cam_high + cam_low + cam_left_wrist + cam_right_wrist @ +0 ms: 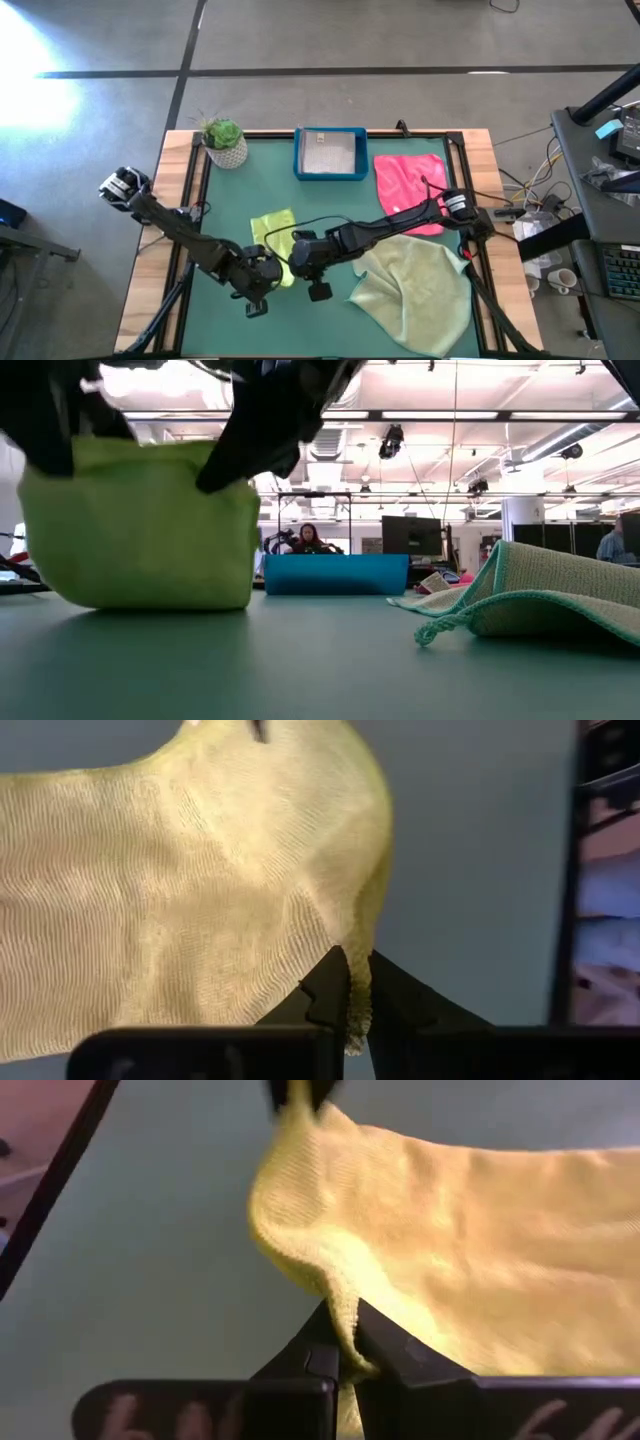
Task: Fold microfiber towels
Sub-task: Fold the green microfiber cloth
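A yellow microfiber towel (pixel 272 243) lies near the table's front, left of centre, and shows as a raised bundle in the low view (pixel 140 525). My left gripper (pixel 266 277) is shut on its near side. My right gripper (pixel 303 256) is shut on its right side. A hot pink towel (pixel 408 180) lies flat at the back right. A large pale sage towel (pixel 415 290) lies rumpled at the front right. My left gripper pinches a narrow corner-like tip of the yellow towel's edge (pixel 352 990) between its two fingers, slanting down from the left. The cloth spreads away from the fingers and its lower part (pixel 150 598) rests on the table. My right gripper pinches a bunched edge of the yellow towel (pixel 342 1315) between its two fingers, slanting down from the table's right. One layer or several, I cannot tell. The cloth rises into the hold and spreads slack beyond it.
A blue tray (pixel 330 153) with something grey in it stands at the back centre. A potted plant (pixel 224 142) is at the back left. Bare green mat (pixel 330 330) lies in front of the grippers. The sage towel's edge (pixel 450 622) curls up at the right.
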You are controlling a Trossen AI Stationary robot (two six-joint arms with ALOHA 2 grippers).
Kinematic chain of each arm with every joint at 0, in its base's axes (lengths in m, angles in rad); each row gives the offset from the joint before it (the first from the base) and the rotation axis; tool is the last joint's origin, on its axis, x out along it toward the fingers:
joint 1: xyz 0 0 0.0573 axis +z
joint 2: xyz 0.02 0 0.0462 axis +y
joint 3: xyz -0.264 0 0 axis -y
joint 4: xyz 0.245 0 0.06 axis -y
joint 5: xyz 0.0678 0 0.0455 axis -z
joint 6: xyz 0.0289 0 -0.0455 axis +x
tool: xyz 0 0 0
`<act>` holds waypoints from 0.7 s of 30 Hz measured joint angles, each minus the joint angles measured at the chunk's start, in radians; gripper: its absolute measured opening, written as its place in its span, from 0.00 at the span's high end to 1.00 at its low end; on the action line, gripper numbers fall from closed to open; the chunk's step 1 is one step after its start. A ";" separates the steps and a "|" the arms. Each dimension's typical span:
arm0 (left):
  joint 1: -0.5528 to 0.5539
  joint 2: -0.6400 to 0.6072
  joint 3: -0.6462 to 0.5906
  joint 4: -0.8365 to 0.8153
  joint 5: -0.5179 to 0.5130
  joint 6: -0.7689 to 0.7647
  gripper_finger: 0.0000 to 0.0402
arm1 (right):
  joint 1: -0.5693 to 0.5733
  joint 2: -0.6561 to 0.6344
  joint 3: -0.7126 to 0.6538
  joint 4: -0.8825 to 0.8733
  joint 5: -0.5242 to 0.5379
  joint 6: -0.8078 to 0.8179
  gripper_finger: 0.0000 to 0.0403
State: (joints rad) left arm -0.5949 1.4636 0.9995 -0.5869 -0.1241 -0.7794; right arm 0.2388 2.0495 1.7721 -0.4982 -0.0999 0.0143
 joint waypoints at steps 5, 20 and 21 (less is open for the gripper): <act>-0.006 0.000 0.067 -0.042 0.019 -0.025 0.99 | 0.026 0.000 0.089 -0.158 0.027 0.047 0.98; 0.026 0.001 0.097 -0.328 -0.129 -0.103 1.00 | -0.028 0.051 0.089 -0.138 0.217 0.073 0.98; 0.041 0.001 0.093 -0.347 -0.129 -0.106 1.00 | -0.041 0.053 0.084 -0.125 0.218 0.073 0.98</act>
State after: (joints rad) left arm -0.5538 1.4651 1.0927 -0.9340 -0.2529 -0.8850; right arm 0.1976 2.1027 1.8560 -0.6230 0.1181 0.0875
